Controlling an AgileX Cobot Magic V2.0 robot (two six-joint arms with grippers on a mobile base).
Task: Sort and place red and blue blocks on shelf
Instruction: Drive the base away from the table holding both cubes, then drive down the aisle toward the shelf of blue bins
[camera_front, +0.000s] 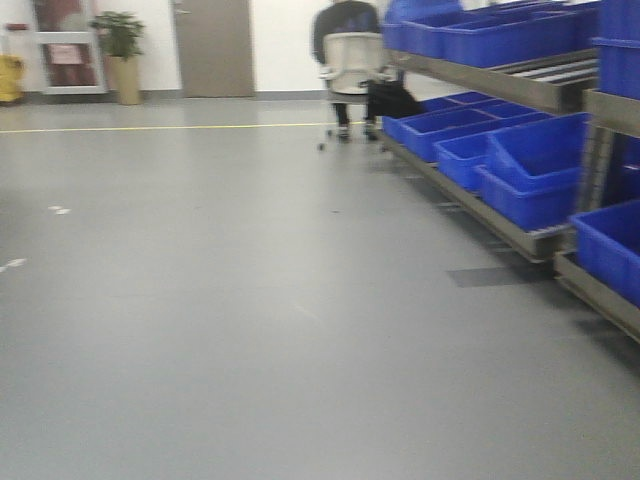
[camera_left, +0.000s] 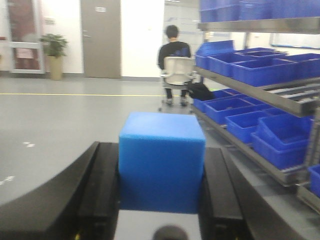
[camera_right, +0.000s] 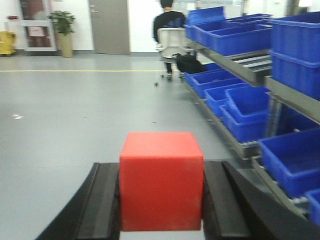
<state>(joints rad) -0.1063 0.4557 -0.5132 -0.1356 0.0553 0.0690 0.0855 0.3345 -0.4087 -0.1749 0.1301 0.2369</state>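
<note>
My left gripper (camera_left: 161, 175) is shut on the blue block (camera_left: 161, 160), which sits between its two black fingers. My right gripper (camera_right: 161, 187) is shut on the red block (camera_right: 161, 180), held the same way. The shelf (camera_front: 500, 85) is a long grey metal rack along the right side, with sloped levels and white rollers; it also shows in the left wrist view (camera_left: 280, 92) and in the right wrist view (camera_right: 240, 65). Neither gripper shows in the front view.
Large blue bins (camera_front: 520, 165) fill the shelf levels. A person on a white office chair (camera_front: 350, 65) sits at the shelf's far end beside a black bag (camera_front: 393, 100). A potted plant (camera_front: 120, 50) and grey door (camera_front: 213, 45) stand at the back wall. Grey floor (camera_front: 220, 300) spreads left.
</note>
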